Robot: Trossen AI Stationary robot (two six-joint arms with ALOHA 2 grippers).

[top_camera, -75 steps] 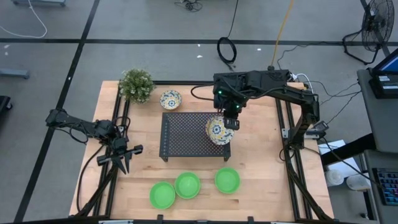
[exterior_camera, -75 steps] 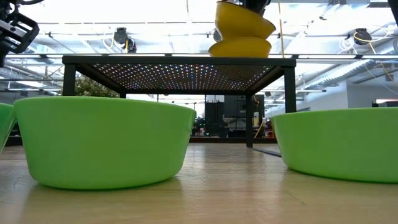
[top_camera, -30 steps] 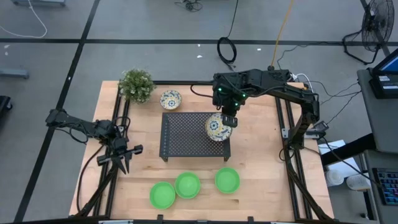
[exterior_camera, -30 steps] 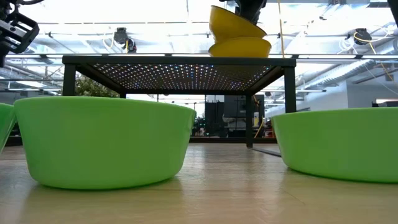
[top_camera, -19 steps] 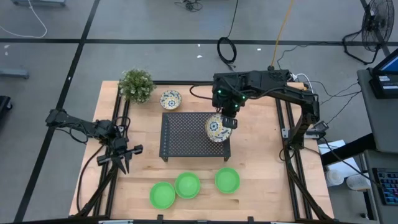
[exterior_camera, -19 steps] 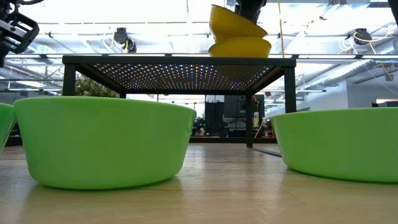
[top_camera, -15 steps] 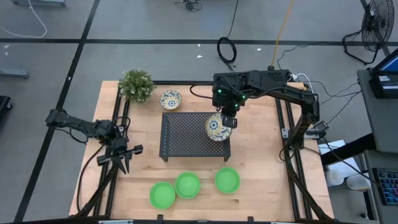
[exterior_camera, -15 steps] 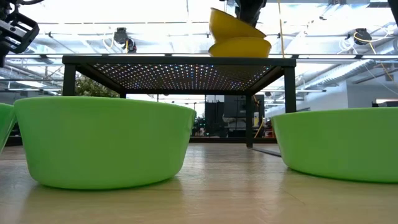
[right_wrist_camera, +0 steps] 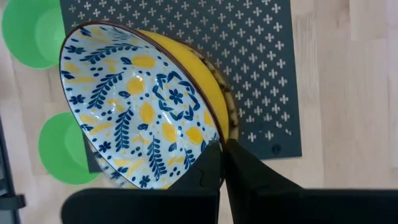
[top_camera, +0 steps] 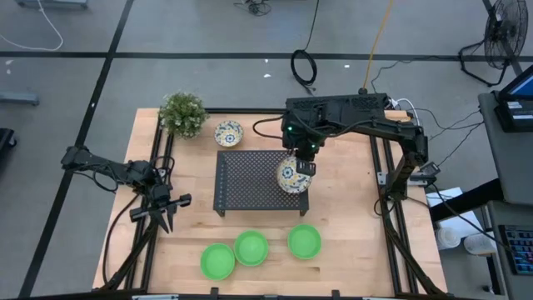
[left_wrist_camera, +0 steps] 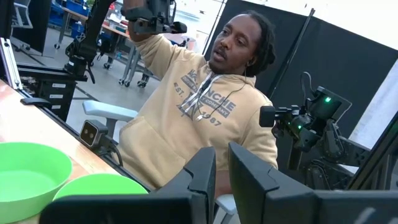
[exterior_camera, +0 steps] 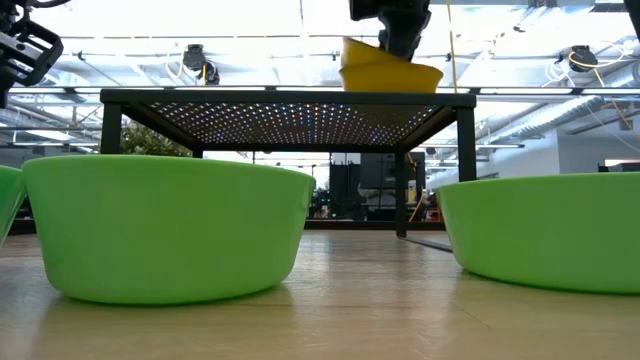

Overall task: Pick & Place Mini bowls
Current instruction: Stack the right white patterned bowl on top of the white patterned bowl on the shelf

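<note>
Your right claw is pinching the rim of a floral bowl, holding it tilted over another bowl on the rack near its right edge. A third floral bowl sits on the tabletop beside the plant. Three green bowls line the front. Your left claw waits at left, nearly pressed together, holding nothing.

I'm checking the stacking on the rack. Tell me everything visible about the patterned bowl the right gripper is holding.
The patterned bowl is round and glossy, ceramic by its look: white inside with blue leaves and yellow lemon shapes, yellow outside. The right gripper pinches its rim, jaws shut on it. It sits tilted in a second yellow bowl on the black perforated rack, near the rack's right end.
</note>
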